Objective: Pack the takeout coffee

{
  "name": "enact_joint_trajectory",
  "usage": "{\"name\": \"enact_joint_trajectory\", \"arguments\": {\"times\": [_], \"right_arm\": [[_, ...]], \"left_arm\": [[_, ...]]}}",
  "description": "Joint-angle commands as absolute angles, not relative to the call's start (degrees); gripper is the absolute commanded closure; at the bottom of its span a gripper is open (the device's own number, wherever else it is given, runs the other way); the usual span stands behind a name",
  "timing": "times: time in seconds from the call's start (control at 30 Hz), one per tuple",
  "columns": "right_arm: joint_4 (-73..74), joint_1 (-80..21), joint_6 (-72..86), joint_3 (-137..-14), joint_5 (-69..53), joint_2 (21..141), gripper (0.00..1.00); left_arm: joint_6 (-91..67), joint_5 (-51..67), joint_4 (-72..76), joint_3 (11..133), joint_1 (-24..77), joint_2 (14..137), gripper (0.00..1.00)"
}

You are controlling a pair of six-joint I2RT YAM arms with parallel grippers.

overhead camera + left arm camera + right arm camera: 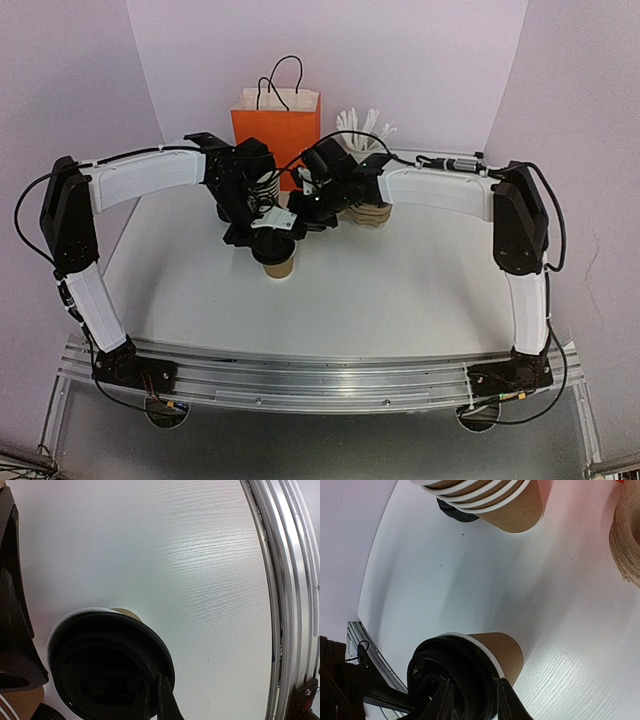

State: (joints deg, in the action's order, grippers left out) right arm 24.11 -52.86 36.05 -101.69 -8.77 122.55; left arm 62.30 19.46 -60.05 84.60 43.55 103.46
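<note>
The takeout coffee (279,264) is a brown kraft cup (506,652) with a black dome lid (452,672), standing on the white table in front of the orange bag. The white cup rim shows under the lid's edge. My left gripper (262,232) comes from the left. In the left wrist view its gripper (152,700) has the fingers almost together, pinching the lid's (100,665) rim. My right gripper (300,222) comes from the right. In the right wrist view its gripper (472,700) straddles the lid's edge, one finger over the lid top and one outside the cup rim.
An orange paper bag (275,135) with black handles stands at the back. A stack of lidless brown cups (495,500) and a pile of loose black lids (457,512) are behind the coffee. Brown cardboard pieces (627,535) lie to the right. An aluminium rail (290,580) runs along the near edge.
</note>
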Motion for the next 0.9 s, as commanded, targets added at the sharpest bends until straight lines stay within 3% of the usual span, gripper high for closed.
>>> {"name": "enact_joint_trajectory", "arguments": {"times": [0.0,0.87], "right_arm": [[26.2,-55.6,34.1,-103.8,-10.2,123.6,0.73],[27.2,-55.6,32.9,-106.4,-11.5,123.9,0.72]], "left_arm": [[60.4,19.4,-53.8,85.5,43.4,104.1,1.0],[60.5,20.0,-52.9,87.9,43.4,104.0,1.0]]}}
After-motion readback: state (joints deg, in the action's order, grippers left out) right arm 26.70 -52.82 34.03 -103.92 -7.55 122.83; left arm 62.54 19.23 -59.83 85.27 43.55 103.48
